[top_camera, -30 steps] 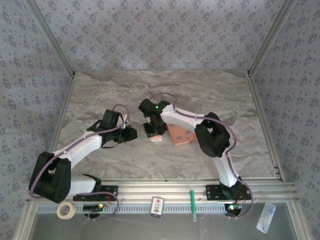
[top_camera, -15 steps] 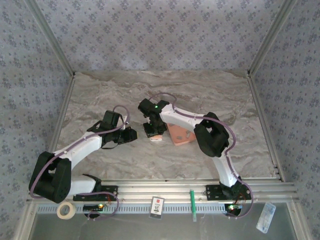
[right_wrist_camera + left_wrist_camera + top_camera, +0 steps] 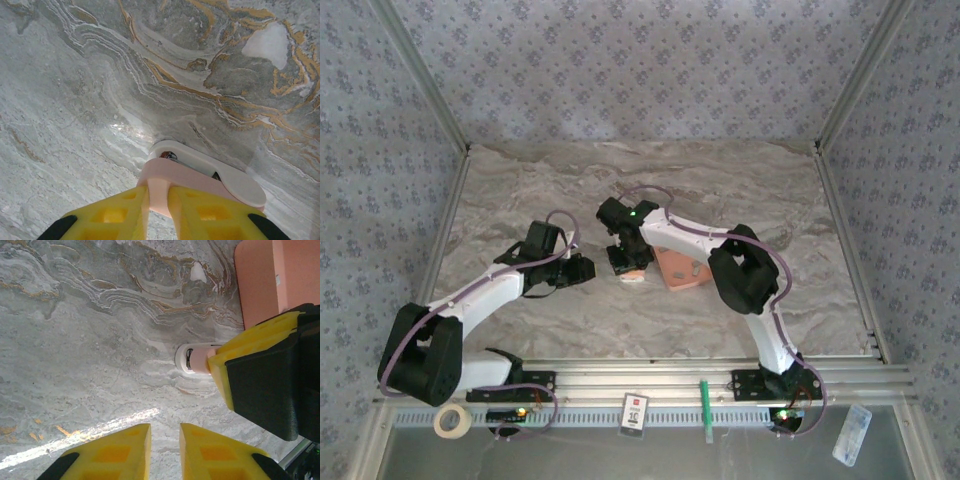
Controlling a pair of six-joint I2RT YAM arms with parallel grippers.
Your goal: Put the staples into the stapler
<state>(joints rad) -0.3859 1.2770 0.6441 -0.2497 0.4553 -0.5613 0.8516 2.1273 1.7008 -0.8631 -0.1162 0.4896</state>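
Right gripper (image 3: 158, 192): closed on the stapler (image 3: 200, 175), yellow fingers (image 3: 115, 215) pressing either side of its pale pinkish upper part.
Stapler: pinkish shell above, white base below, front end poking out beyond the fingertips; a dark slot visible between the two halves in the right wrist view.
Stapler's place: near the middle of the table (image 3: 720, 180), just left of the salmon-pink tray (image 3: 682, 272) and apart from it; low at the marble, contact with the surface impossible to judge.
Same stapler from the left wrist view (image 3: 192, 358): rounded white end pointing left, gripped by the right arm's yellow and black finger.
Left gripper (image 3: 165, 432): narrow gap between its yellow fingers (image 3: 120, 450), bare marble showing through, nothing held.
Left gripper's place (image 3: 578, 270): left of the stapler, near it but not touching, aimed to the right toward it.
Tray from the left wrist view (image 3: 260, 285): far right corner of that picture, beyond the stapler.
Change since a second ago: hardly any; both arms in almost the same posture, right elbow shifted a touch to the left, stapler and tray on the same spots.
Near rail: roll of tape (image 3: 450, 420) at left, white card (image 3: 635, 412) and green pen (image 3: 704, 408) in the middle.
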